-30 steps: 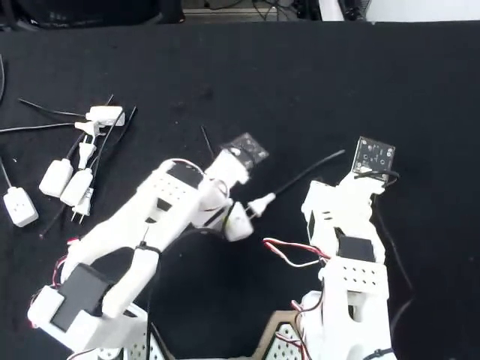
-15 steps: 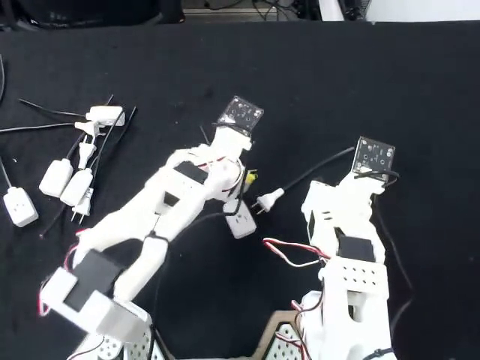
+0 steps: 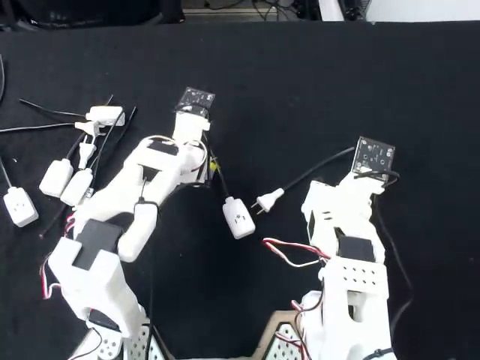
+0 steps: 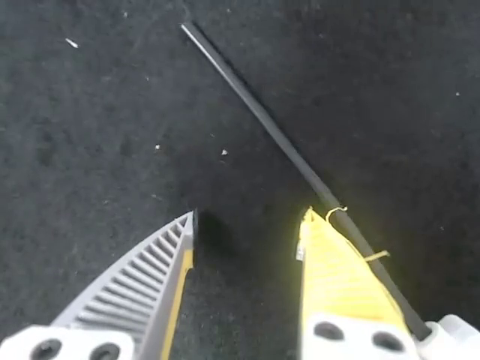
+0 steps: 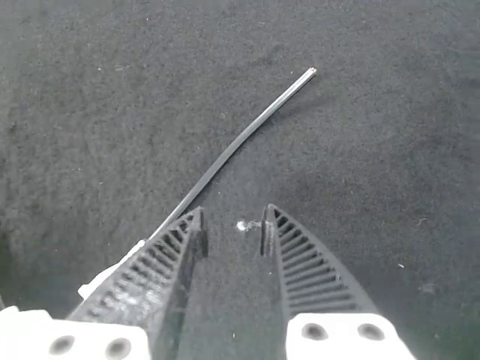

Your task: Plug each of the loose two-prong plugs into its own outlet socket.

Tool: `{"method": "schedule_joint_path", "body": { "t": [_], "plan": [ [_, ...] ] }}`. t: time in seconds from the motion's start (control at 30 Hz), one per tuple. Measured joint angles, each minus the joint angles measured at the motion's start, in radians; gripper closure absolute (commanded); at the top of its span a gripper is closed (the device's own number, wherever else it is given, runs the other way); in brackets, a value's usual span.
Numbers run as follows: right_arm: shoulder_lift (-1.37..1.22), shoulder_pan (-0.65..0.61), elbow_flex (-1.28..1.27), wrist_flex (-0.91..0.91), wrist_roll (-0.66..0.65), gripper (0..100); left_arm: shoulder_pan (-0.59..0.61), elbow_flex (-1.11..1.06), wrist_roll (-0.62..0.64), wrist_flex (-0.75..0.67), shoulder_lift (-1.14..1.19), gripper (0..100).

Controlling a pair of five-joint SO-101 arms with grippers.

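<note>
I see my left gripper (image 4: 247, 225) and right gripper (image 5: 232, 225) both gaping, empty. The left tangle (image 3: 76, 186) is too jumbled to count. At centre lie one plug (image 3: 267, 200) and one socket (image 3: 238, 219).

You have two arms (image 3: 142, 195) (image 3: 345, 225), one plug (image 3: 266, 201) and one socket (image 3: 238, 219) mid-table; the side pile (image 3: 75, 187) is too tangled to count.

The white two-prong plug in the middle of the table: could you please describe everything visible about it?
The white two-prong plug looks like moulded plastic, small and tapered. It lies flat on the black table, its two metal prongs pointing at the white outlet socket but stopping short of it, unplugged. A thin black cord runs from its back to a loose end.
</note>
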State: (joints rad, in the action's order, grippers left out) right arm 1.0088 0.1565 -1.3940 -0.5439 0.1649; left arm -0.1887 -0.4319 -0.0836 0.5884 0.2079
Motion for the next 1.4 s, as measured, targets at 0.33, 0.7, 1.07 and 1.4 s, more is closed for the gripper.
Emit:
{"method": "schedule_joint_path", "body": {
  "t": [0.33, 0.7, 1.07, 1.4],
  "plan": [
    [0.0, 0.0, 0.0, 0.0, 0.0, 87.7, 0.049, 0.068, 0.012, 0.247, -0.092, 77],
    [0.0, 0.0, 0.0, 0.0, 0.0, 87.7, -0.101, 0.098, 0.209, 0.253, -0.112, 77],
    [0.0, 0.0, 0.0, 0.0, 0.0, 87.7, -0.049, 0.158, 0.222, 0.31, 0.06, 78],
    [0.0, 0.0, 0.0, 0.0, 0.0, 87.7, 0.195, 0.201, 0.184, 0.571, 0.063, 78]
  ]
}}
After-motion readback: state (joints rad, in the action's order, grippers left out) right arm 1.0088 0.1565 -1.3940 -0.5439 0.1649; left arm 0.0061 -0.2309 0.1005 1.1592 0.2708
